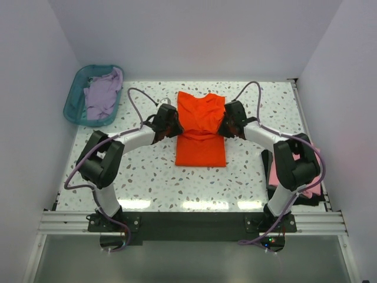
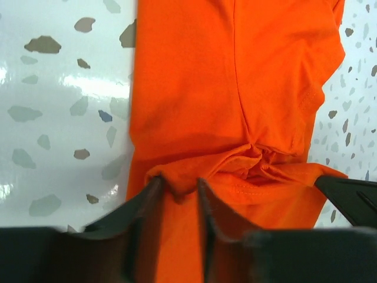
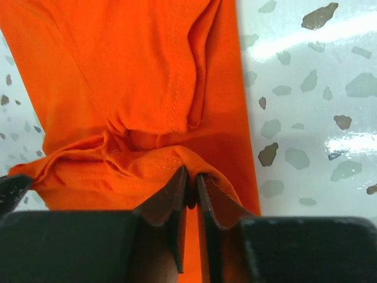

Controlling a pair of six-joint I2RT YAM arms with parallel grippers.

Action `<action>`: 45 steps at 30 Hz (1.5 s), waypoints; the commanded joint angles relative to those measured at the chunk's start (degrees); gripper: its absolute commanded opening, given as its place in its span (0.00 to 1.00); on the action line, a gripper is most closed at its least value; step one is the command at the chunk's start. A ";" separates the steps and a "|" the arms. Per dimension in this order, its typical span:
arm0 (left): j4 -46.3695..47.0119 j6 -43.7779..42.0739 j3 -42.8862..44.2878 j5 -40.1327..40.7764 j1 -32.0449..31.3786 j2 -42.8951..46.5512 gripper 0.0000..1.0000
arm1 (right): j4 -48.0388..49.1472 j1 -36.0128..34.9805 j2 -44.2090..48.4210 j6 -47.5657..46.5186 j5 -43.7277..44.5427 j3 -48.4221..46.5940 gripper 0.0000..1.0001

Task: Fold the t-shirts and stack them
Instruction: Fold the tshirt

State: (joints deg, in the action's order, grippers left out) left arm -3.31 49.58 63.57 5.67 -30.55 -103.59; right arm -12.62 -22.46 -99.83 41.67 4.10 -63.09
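The left arm (image 1: 126,141) and right arm (image 1: 265,137) have white links between bulky black joint housings, with thin lavender cables (image 1: 75,171) looping along them (one per arm). The left hand (image 2: 179,187) and right hand (image 3: 191,180) each carry two dark, wedge-shaped fingers (image 2: 147,206) on a black block.

The top view looks down from high above and behind the arm bases, which stand at its lower edge; it is far enough to hold the whole white speckled stone-look table (image 1: 147,177). Each wrist view looks steeply down, very near to the bright orange-red cloth t-shirt (image 1: 200,132); the left gripper (image 2: 177,194) and the right gripper (image 3: 189,180) stand at the lower edge of their own views. Both wrist views share the same bunched fold of this shirt; the top view shows it also, between the two wrists.
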 commanded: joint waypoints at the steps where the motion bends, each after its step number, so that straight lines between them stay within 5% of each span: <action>1: 6.64 -2.38 2.44 -2.85 2.15 -0.04 0.41 | 2.60 1.10 -1.33 -0.27 -0.93 -4.14 0.21; 4: 7.97 -4.40 3.13 -5.22 4.61 0.93 0.58 | 1.73 2.76 -1.77 -0.97 -1.37 -5.81 0.44; 7: 4.21 -8.26 5.86 -6.64 5.58 1.89 0.61 | 0.41 2.95 -0.02 -2.64 -0.68 -6.52 0.60; 10: 3.40 -8.98 3.59 -7.16 5.41 4.27 0.58 | 0.14 2.16 2.79 -3.61 -1.55 -4.77 0.64; 13: 3.40 -7.92 -0.89 -7.17 3.57 6.82 0.43 | -0.39 -0.64 5.61 -5.10 0.11 -2.31 0.57; 17: 1.38 -6.87 -3.36 -5.85 -1.53 7.35 0.28 | 0.58 -4.69 6.32 -5.55 1.78 0.60 0.31; 21: 2.43 -5.20 -1.79 -8.29 -3.99 2.54 0.14 | 0.49 -6.28 1.76 -5.81 -0.66 -2.12 0.21; 31: -0.73 -7.66 14.81 -6.64 -2.59 -11.18 0.12 | -2.76 -3.83 -11.87 -6.52 -0.40 -14.34 0.18; 45: -0.64 -7.66 16.15 -7.08 0.93 -18.49 0.17 | -0.12 -0.57 -16.01 -5.02 -4.01 -12.15 0.17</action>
State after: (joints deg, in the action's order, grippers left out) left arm -3.46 42.63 79.26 -1.98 -29.67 -120.77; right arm -14.63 -22.92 -114.34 36.05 1.21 -76.34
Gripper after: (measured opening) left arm 0.178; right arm 0.177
